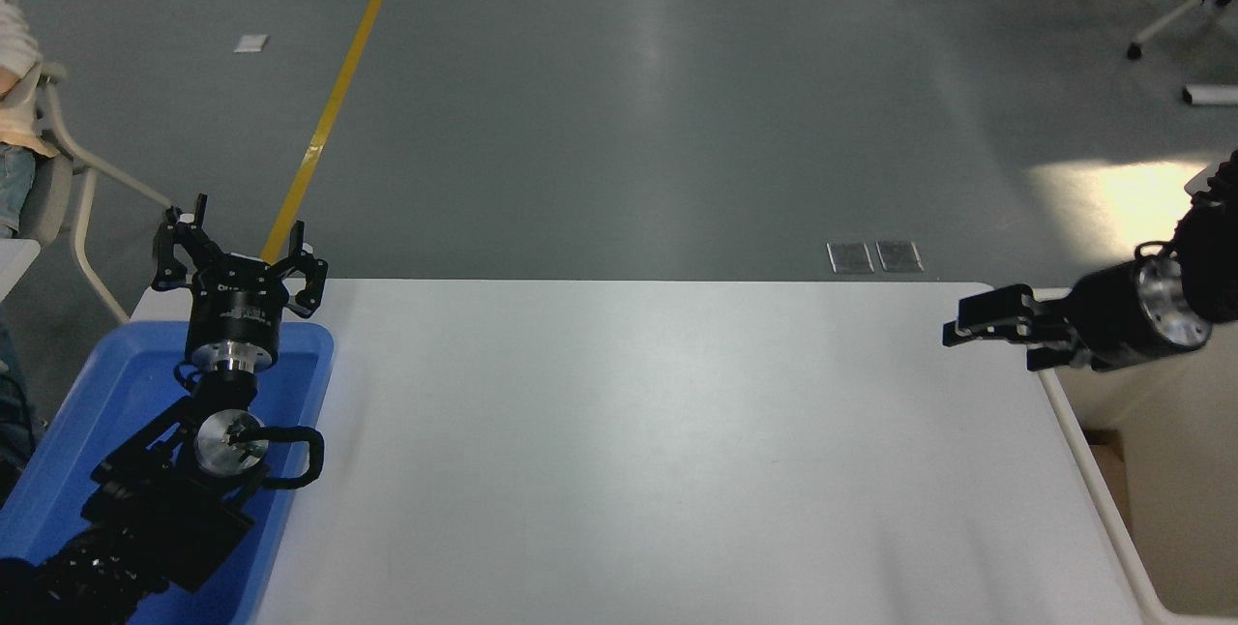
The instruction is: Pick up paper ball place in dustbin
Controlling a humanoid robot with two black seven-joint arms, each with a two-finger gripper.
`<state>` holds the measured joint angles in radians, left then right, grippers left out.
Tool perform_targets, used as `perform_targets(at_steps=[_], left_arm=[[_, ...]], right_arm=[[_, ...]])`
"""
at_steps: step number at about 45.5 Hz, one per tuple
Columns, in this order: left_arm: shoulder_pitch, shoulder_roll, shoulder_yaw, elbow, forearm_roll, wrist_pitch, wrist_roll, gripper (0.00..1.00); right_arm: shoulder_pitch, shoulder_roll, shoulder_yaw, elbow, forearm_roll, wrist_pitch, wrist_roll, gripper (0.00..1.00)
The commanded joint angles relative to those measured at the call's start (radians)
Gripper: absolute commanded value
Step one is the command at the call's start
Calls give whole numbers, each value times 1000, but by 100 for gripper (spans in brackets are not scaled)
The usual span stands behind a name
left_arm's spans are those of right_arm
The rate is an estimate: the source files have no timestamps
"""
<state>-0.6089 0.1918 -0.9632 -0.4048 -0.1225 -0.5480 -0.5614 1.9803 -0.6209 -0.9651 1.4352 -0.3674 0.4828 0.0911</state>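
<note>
White table (629, 451), blue tray (116, 383) at its left end

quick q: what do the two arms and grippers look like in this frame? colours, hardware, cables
Both arms are black. The left gripper has skeletal black linkage fingers on a black cylindrical body with faint pale lettering, above a silver metal ring; a second silver disc sits lower on the wrist, beside a looped black cable. The right gripper has blocky black fingers on a black cylinder ending in a silver flange with bolts.
</note>
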Motion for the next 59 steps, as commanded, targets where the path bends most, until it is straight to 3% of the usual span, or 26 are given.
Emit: perform_targets(at_steps=[1, 6, 22, 29, 59], left_arm=[[0, 0, 0, 0, 0, 0, 0, 99], [0, 0, 0, 0, 0, 0, 0, 99], [0, 0, 0, 0, 0, 2, 0, 99], [0, 0, 0, 1, 0, 2, 0, 99], [0, 0, 0, 1, 0, 2, 0, 99]], right_arm=[[129, 196, -29, 24, 163, 52, 9, 100], [163, 245, -27, 28, 241, 117, 9, 100], [244, 469, -175, 4, 323, 97, 6, 100], [275, 483, -207, -4, 418, 94, 4, 100], [417, 472, -325, 137, 456, 211, 9, 100]])
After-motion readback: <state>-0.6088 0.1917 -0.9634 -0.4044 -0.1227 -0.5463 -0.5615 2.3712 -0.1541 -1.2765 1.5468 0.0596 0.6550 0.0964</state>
